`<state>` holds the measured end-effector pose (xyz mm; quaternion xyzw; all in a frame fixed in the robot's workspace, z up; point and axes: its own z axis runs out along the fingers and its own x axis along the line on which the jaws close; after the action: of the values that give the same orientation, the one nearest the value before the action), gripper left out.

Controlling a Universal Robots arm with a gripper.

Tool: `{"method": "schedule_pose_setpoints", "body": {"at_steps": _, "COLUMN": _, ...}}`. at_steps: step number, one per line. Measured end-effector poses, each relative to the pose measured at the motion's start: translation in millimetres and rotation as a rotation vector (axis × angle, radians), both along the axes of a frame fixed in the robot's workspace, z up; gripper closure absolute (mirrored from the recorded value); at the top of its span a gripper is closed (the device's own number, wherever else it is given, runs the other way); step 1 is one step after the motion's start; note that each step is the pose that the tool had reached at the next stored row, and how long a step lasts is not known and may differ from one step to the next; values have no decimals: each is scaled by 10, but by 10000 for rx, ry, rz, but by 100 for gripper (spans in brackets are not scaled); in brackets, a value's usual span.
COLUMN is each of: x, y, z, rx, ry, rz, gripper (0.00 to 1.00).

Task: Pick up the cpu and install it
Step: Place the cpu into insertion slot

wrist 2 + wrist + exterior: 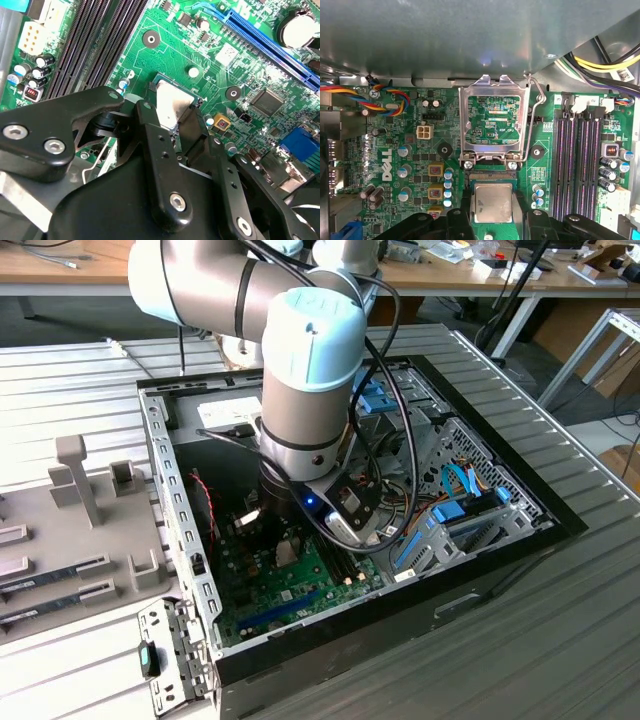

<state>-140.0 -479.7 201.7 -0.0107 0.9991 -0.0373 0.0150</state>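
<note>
1. One cpu (493, 202), silvery lid up, sitting over the socket on the green motherboard (395, 150).
2. Pinched between the black fingers (160, 165) of the gripper (175, 117).
3. Load plate (494, 122) flipped upright just beside.
4. All down inside the open computer case (175, 510).

The hand (492, 225) works low inside the computer case (180, 540); the raised socket frame (494, 122) stands just beside the cpu (492, 202), memory slots (580, 155) flanking, cables (385, 440) crowding above
</note>
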Motion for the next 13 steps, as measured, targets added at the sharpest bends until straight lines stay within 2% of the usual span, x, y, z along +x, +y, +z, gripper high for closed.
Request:
{"method": "schedule_pose_setpoints", "body": {"at_steps": 4, "x": -16, "y": 0, "z": 31, "rx": 8, "ry": -4, "rz": -2, "gripper": 57}}
{"method": "schedule_pose_setpoints", "body": {"at_steps": 9, "x": -19, "y": 0, "z": 33, "rx": 13, "ry": -3, "rz": -250, "gripper": 57}}
{"method": "schedule_pose_setpoints", "body": {"at_steps": 13, "x": -18, "y": 1, "z": 31, "rx": 13, "ry": -2, "rz": -259, "gripper": 57}}
